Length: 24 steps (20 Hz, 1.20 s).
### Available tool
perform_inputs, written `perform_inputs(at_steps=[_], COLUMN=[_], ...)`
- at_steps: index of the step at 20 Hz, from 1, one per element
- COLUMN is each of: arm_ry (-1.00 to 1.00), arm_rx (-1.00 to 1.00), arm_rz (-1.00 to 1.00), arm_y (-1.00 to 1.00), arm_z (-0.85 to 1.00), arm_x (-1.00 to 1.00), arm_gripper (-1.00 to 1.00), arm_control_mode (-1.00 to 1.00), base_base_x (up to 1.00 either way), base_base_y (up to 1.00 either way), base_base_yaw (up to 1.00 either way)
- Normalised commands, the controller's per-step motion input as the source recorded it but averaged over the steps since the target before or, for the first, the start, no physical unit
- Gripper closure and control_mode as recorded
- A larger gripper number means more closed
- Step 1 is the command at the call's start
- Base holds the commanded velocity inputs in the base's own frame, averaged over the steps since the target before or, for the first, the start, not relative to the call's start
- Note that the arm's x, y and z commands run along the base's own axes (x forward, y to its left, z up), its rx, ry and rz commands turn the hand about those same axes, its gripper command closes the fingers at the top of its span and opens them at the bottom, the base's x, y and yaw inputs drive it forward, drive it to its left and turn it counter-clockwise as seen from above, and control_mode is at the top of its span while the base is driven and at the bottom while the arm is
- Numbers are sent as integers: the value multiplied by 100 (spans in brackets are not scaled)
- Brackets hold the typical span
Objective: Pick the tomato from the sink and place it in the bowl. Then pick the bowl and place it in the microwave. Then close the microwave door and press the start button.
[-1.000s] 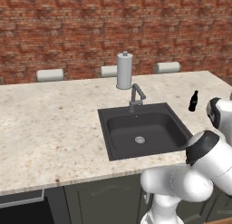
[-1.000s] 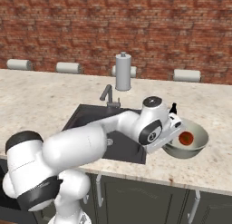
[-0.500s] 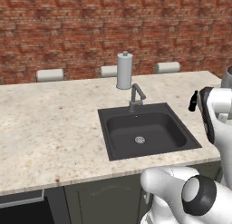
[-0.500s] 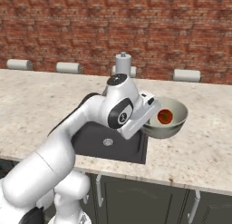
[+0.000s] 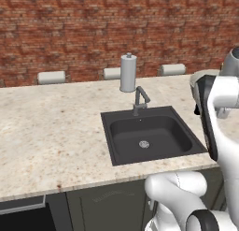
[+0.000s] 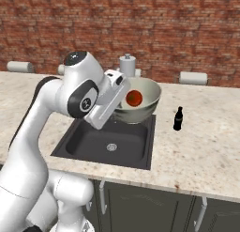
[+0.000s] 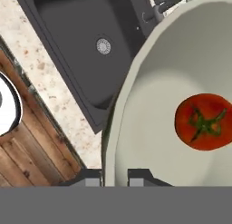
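Above sink (image 6: 110,142): fingers (image 7: 115,177) pinch bowl (image 6: 143,98) rim (lifted); tomato (image 7: 204,121) inside, beyond fingertips.

The countertop (image 6: 197,151) looked like speckled polished stone, the sink (image 5: 149,136) matt dark, its drain (image 7: 103,46) metal, the wall (image 5: 93,33) rough brick, the tomato (image 7: 204,121) glossy, the bowl (image 6: 147,95) smooth.

We find no text, label, brand, number or sign that can be read anywhere. The small dark bottle (image 6: 177,119) on the counter (image 6: 197,151) is too small for us to tell whether it carries a label.
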Motion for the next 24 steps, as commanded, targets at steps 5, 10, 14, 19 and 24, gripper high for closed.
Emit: perform_inputs(at_steps=[5,10,14,19,24], arm_ry=[-11,-7,-15,-17,-1], arm_rx=[0,0,0,0,0], arm_rz=[19,13,12,7,0], arm_y=[66,45,30,10,8], arm_z=[43,8,6,0,0], arm_x=[-27,0,0,0,-1], arm_gripper=[100,100,100,100,100], arm_control_mode=[-100,-100,-100,-100,-100], base_base_x=[0,0,0,0,0], base_base_y=[0,0,0,0,0], base_base_yaw=[0,0,0,0,0])
